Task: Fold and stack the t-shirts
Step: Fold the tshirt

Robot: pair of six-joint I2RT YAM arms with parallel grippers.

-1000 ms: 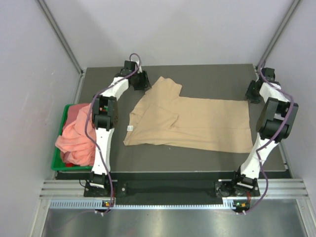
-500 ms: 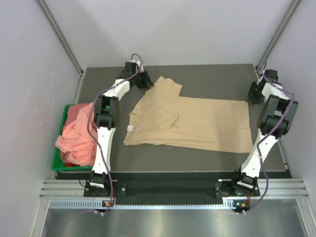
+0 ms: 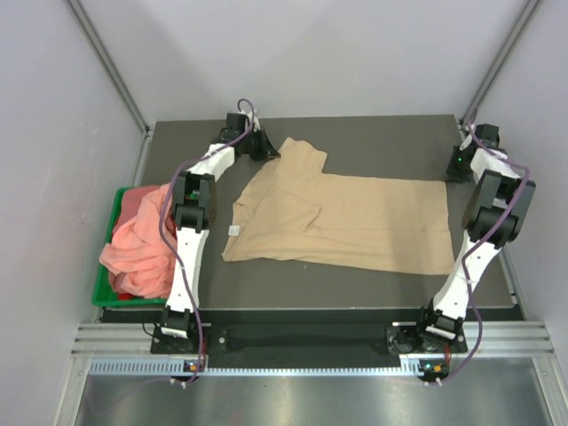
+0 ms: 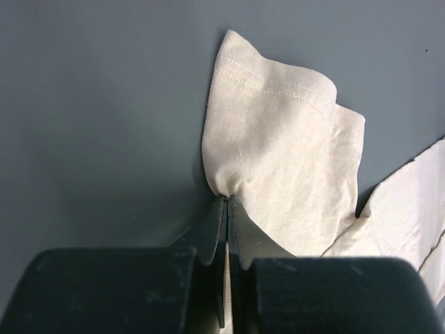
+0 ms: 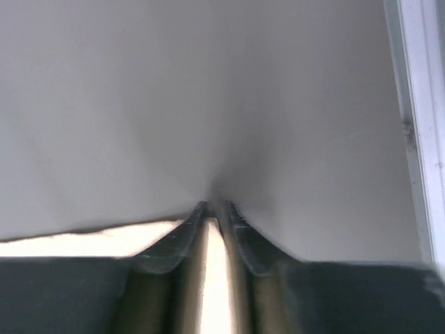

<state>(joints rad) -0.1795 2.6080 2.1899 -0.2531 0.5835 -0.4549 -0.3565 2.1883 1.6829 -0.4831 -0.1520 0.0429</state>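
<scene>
A tan t-shirt point(image 3: 355, 222) lies spread on the dark table, with a small white label point(image 3: 233, 230) at its left edge. My left gripper point(image 3: 266, 149) is at the far left sleeve. In the left wrist view its jaws point(image 4: 228, 198) are shut on the bunched edge of that tan sleeve point(image 4: 278, 139). My right gripper point(image 3: 455, 166) is at the shirt's far right corner. In the right wrist view it point(image 5: 214, 204) has its tips together on the table, with pale cloth point(image 5: 69, 243) between the fingers. Salmon-pink t-shirts point(image 3: 138, 244) are heaped at the left.
A green bin point(image 3: 100, 288) holds the pink heap beside the table's left edge. Grey walls and metal rails close in the table on the left, right and back. The shirt's left part is folded over itself near the collar.
My left gripper has edged right onto the sleeve and closed on it. The right gripper has shifted slightly toward the back corner and its jaws have narrowed to a pinch.
</scene>
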